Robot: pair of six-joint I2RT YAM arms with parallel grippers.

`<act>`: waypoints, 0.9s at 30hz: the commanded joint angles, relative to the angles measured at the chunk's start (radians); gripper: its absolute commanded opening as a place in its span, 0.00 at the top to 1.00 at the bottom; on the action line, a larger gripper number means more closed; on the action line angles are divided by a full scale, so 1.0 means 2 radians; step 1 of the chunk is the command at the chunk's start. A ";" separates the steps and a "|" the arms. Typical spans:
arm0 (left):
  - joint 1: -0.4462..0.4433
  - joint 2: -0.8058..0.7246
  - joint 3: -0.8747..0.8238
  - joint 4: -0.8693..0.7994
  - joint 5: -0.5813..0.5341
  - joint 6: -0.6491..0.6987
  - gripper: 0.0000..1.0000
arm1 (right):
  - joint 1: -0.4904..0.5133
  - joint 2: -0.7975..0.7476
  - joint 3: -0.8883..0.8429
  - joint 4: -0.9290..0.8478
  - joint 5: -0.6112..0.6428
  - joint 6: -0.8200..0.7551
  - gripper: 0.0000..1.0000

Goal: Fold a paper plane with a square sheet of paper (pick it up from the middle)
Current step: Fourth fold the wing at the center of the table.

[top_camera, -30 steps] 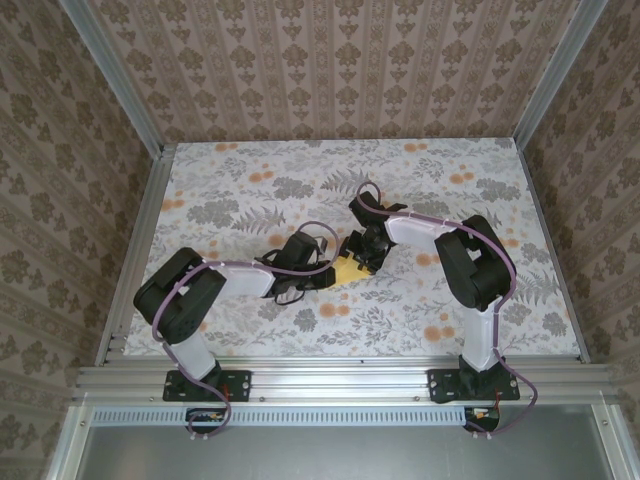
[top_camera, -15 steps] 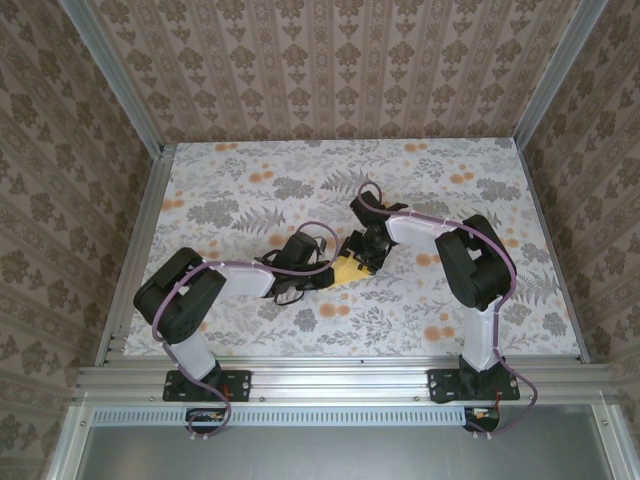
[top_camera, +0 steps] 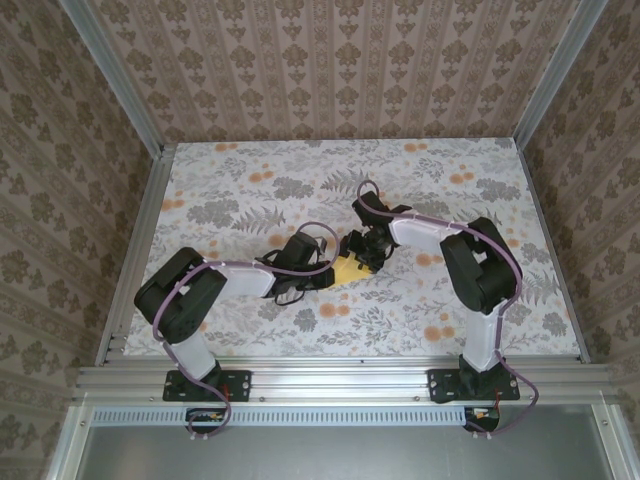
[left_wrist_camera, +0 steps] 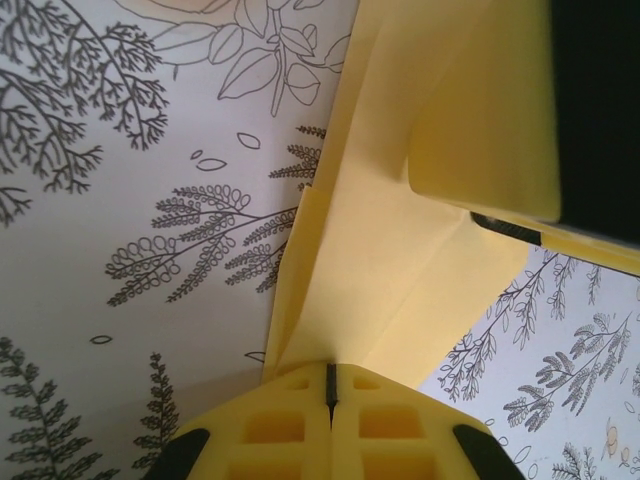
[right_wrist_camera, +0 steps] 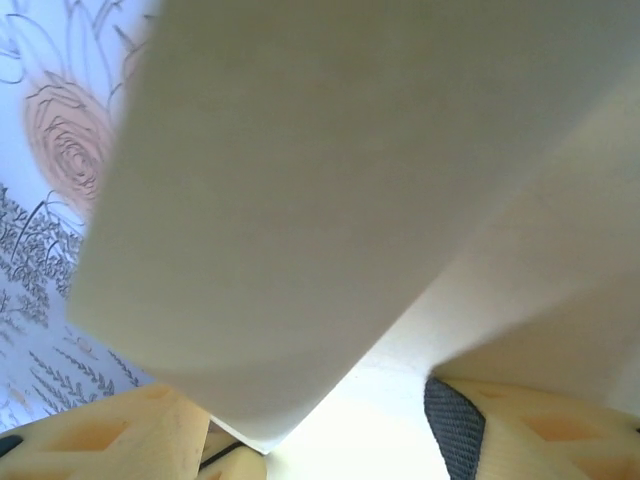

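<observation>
yellow paper: pinched by left, right jaws spread

Top: the partly folded yellow paper lies mid-table, between the left gripper and the right gripper, touching both.

Left wrist: left gripper jaws are pressed together on the paper's near edge, and the creased sheet fans out beyond the tips.

Right wrist: right gripper fingers stand wide apart, with the paper draped between and over them.

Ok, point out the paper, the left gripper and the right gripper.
paper [left_wrist_camera: 390, 280]: left wrist view, on its flat folded face.
left gripper [left_wrist_camera: 331, 378]: left wrist view, on the seam between its shut fingertips.
right gripper [top_camera: 361, 254]: top view, between its fingertips, at the paper's edge.
</observation>
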 commanded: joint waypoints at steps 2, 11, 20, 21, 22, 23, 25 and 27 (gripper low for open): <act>-0.011 0.034 -0.025 -0.066 0.001 0.007 0.99 | -0.009 -0.024 -0.024 0.008 0.031 -0.055 0.32; -0.015 0.044 -0.021 -0.066 0.005 0.012 1.00 | -0.008 -0.136 -0.119 0.133 -0.015 -0.082 0.53; -0.016 0.039 -0.029 -0.068 0.002 0.010 1.00 | 0.016 -0.080 -0.129 0.203 -0.066 -0.060 0.91; -0.015 0.038 -0.030 -0.068 0.001 0.010 1.00 | 0.017 -0.073 -0.128 0.210 -0.071 -0.057 0.93; -0.016 0.037 -0.033 -0.067 0.000 0.009 1.00 | 0.019 -0.065 -0.127 0.212 -0.073 -0.054 0.94; -0.016 0.036 -0.035 -0.066 0.000 0.008 1.00 | 0.019 -0.060 -0.127 0.213 -0.074 -0.052 0.94; -0.015 0.036 -0.035 -0.066 -0.002 0.008 1.00 | 0.020 -0.050 -0.131 0.225 -0.080 -0.048 0.96; -0.016 0.036 -0.035 -0.066 -0.002 0.006 1.00 | 0.020 -0.044 -0.135 0.231 -0.083 -0.046 0.97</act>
